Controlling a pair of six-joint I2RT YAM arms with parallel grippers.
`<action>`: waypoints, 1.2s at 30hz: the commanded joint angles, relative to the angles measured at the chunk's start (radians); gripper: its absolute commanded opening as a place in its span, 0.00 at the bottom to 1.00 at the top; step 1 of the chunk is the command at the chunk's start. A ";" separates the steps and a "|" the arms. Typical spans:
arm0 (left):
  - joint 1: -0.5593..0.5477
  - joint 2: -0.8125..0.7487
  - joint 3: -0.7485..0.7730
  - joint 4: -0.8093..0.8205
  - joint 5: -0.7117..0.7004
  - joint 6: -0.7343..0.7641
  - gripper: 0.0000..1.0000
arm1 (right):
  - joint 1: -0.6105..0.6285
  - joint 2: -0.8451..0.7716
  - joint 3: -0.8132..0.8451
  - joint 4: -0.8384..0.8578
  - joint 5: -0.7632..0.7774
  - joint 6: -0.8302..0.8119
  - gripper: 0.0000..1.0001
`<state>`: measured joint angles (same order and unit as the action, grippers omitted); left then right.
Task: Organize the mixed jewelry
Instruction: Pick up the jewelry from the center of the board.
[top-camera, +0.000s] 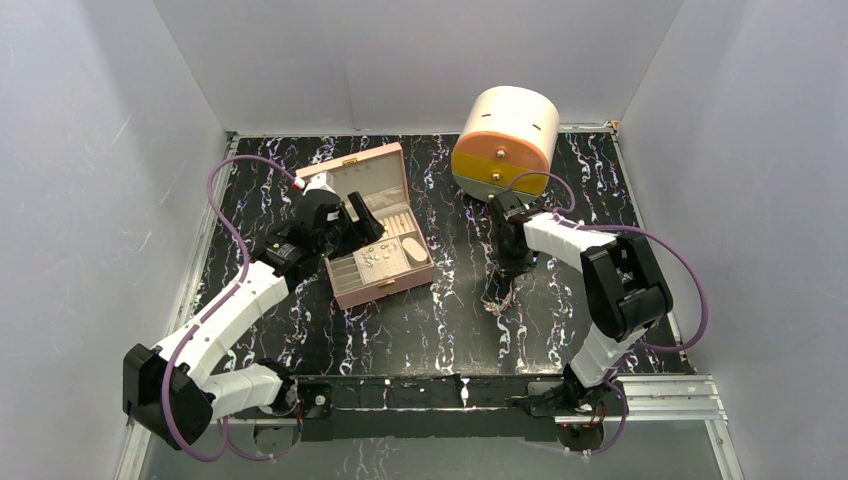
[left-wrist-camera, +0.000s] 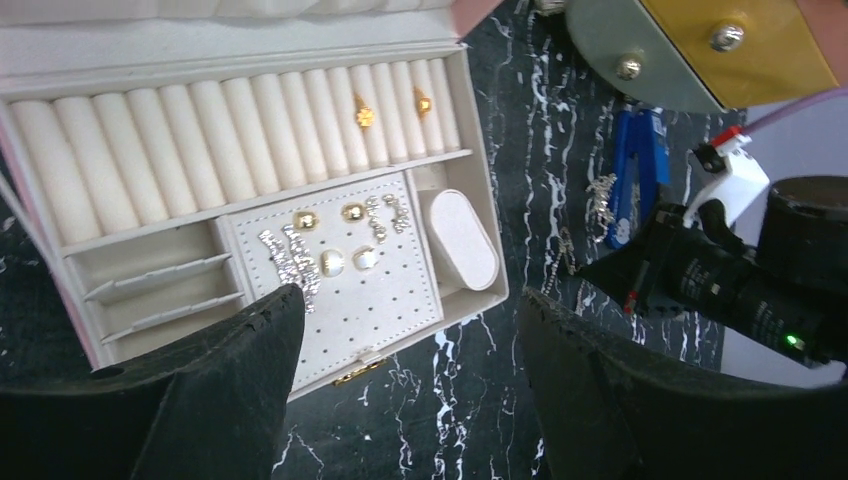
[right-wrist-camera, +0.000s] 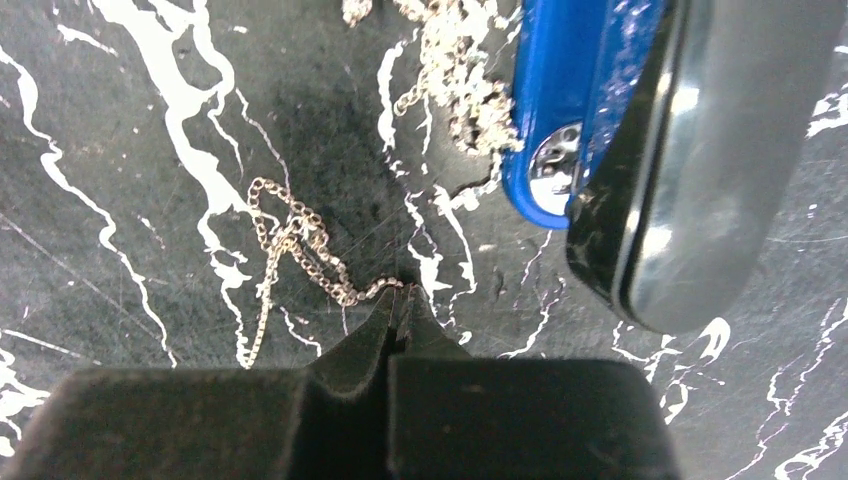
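The pink jewelry box (top-camera: 397, 282) lies open. Small gold and sparkly earrings (left-wrist-camera: 330, 250) sit on its perforated pad, and two gold pieces (left-wrist-camera: 365, 115) are in the ring rolls. My left gripper (left-wrist-camera: 410, 300) hovers open over the middle of the box, holding nothing. On the black marble table, a thin chain (right-wrist-camera: 300, 235) trails left from my right gripper (right-wrist-camera: 403, 292), which is shut with its tips pinched on the chain's end. A second tangled chain (right-wrist-camera: 455, 80) lies beside a blue elongated object (right-wrist-camera: 560, 100).
A round cream and orange drawer box (top-camera: 505, 140) stands at the back right, just behind the right gripper (top-camera: 507, 268). A glossy grey thing (right-wrist-camera: 700, 150) is close to the right of the blue object. White walls enclose the table (top-camera: 440, 330).
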<state>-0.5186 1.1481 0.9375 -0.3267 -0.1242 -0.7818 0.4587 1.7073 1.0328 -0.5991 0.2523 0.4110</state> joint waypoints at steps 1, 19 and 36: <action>0.006 -0.039 0.026 0.107 0.076 0.053 0.74 | -0.004 -0.046 0.011 0.043 0.096 -0.025 0.00; 0.006 0.044 0.014 0.366 0.291 0.147 0.73 | -0.004 -0.308 0.055 0.128 -0.132 -0.188 0.00; -0.004 0.086 -0.067 0.678 0.427 0.222 0.66 | -0.003 -0.430 0.241 -0.008 -0.428 -0.245 0.00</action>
<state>-0.5190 1.2495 0.9108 0.2066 0.2420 -0.5861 0.4583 1.3090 1.1664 -0.5777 -0.0864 0.1856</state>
